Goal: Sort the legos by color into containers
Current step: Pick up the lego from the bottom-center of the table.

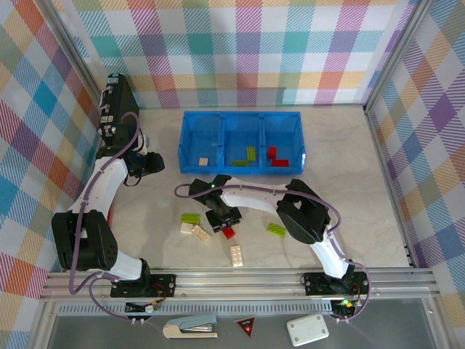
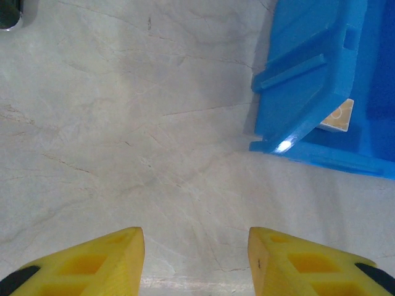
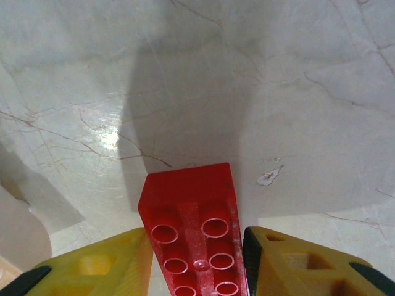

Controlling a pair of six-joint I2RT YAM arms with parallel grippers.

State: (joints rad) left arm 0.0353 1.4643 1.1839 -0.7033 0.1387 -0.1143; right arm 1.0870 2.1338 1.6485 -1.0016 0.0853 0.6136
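Since red goes in the blue tray's [image 1: 190, 145] right bin, my right hand [image 3: 196, 259] pinches a red lego [image 3: 188, 209] lying on the tabletop [image 1: 363, 218]; left hand [image 2: 196, 246] hangs part-spread, empty.

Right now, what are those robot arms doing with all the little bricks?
It's a color-sorting job. The right pincer pinches a red brick down by the table. The left pincer is open and empty, beside a corner of the blue tray. The tray holds a cream brick, green bricks and red bricks in separate compartments. Loose green bricks and loose cream bricks lie on the table.
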